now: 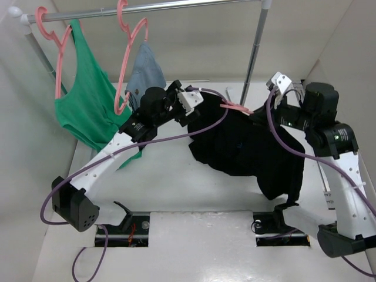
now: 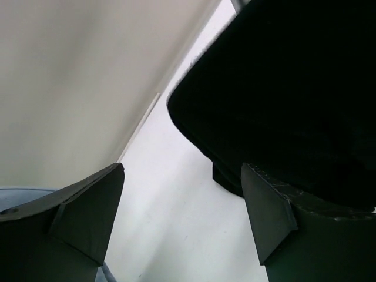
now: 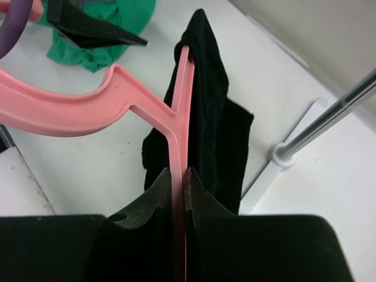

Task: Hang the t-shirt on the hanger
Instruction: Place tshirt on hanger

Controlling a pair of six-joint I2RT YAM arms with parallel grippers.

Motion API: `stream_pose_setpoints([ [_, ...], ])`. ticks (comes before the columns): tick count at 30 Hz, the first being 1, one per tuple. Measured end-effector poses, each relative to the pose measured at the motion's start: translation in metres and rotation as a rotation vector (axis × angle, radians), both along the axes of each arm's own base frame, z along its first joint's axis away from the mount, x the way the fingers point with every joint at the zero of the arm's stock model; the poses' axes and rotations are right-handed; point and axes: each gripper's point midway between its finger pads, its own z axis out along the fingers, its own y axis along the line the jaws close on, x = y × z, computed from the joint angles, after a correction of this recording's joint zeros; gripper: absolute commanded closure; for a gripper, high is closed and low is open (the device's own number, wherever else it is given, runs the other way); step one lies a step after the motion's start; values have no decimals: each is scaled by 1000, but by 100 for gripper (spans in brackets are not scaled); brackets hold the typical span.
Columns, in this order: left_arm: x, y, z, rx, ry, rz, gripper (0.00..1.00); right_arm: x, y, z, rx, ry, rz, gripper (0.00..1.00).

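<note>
**Tank top** (image 1: pixel 88 100), green: hangs on its own hanger from the rail (image 1: pixel 147 9), far left. Not part of the task.

**Blue-grey garment** (image 1: pixel 147 73): hangs on a second hanger, just right of the tank top. Not part of the task.

**Left end effector** (image 2: pixel 182 173): jaws spread wide with nothing between them. It is raised over the surface (image 1: pixel 164 176), just left of the t-shirt's upper edge. In its wrist view the black cloth fills the upper right, close beside the right finger (image 2: pixel 270 217). Contact cannot be told.

**Hanger** (image 1: pixel 238 108), pink: held off the surface between the two arms. In the right wrist view its long axis runs straight away from the right end effector, toward the left arm, and the hook curves off to one side.

**T-shirt** (image 1: pixel 247 147), black: bunched over the far part of the hanger. It sags from there, trailing toward the right arm's base. It appears not yet spread over both shoulders of the frame.

**Right end effector** (image 3: pixel 178 173): jaws closed tight on the hanger's bar, cloth at both sides.

**Governing relation**: the loose cloth lies right of and ahead of the left end effector. That arm is the free one and is nearest the shirt's near edge. The likely next move is a short reach rightward along the hanger's axis to pinch the cloth.
</note>
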Motion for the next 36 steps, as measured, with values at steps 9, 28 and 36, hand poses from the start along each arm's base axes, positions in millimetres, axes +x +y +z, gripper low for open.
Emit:
stream_pose_setpoints([
  [9,-2,8,18,-82,13,32,21,33,5,96,55,-92,-40,100],
  [28,-16,45,35,-189,29,189,20,104,71,130,289,-121,59,100],
  [36,-14,50,53,-114,-27,193,20,84,85,66,290,-85,184,100],
])
